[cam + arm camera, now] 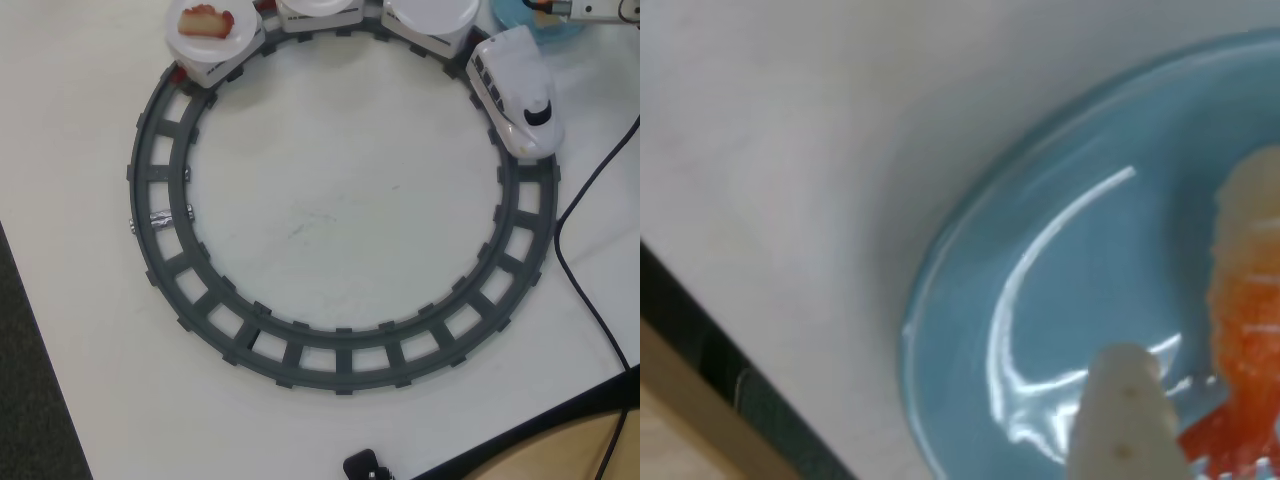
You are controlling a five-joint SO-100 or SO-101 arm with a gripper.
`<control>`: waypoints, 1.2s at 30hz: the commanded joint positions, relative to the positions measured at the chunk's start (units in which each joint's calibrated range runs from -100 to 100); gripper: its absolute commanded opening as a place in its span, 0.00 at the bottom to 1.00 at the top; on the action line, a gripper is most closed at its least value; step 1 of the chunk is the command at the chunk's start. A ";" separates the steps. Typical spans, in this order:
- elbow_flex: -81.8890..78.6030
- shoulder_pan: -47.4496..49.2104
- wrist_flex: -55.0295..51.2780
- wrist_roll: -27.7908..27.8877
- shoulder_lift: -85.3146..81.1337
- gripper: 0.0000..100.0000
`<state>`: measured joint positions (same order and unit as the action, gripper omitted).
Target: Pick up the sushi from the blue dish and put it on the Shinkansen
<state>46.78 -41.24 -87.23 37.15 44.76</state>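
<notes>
The sushi (pixel 541 4) barely shows in the overhead view: a sliver of orange at the top edge, on the blue dish (pixel 522 22), which is itself cut off by the frame at top right. The gripper (pixel 575 9) comes in from the right edge just beside that orange bit, only a pale part of it visible; open or closed, cannot tell here. The Shinkansen (pixel 513 92) sits on the grey track (pixel 340 355) just below the dish, nose pointing down-right. Behind it are cars with round white plates (pixel 430 14); the far-left plate (pixel 211 32) carries a pink-red and cream piece (pixel 205 18), the others look bare. A black cable (pixel 590 240) runs down the right side of the table (pixel 330 200).

Wrist view: the blue dish (pixel 1060 260) fills the right half, the white table at upper left. The sushi (pixel 1245 300) lies at the right edge, long axis running roughly top to bottom, reddish tail end towards the bottom. One white fingertip (pixel 1125 410) rises from the bottom edge, just left of the sushi's lower end, apparently near or on the dish surface. The second finger is out of frame, so the jaw state can't be read; nothing looks held yet. Judgement: the sushi lies right of the visible finger, so the coming close would have to pinch across its short axis, if the hidden finger is on the far side.
</notes>
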 commanded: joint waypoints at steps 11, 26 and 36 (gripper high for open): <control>2.86 -0.14 1.00 0.55 4.39 0.29; 2.86 -0.93 -0.54 -1.96 0.13 0.02; -0.64 -0.49 -12.43 -4.43 -19.66 0.02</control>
<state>47.14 -42.34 -98.16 34.48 33.73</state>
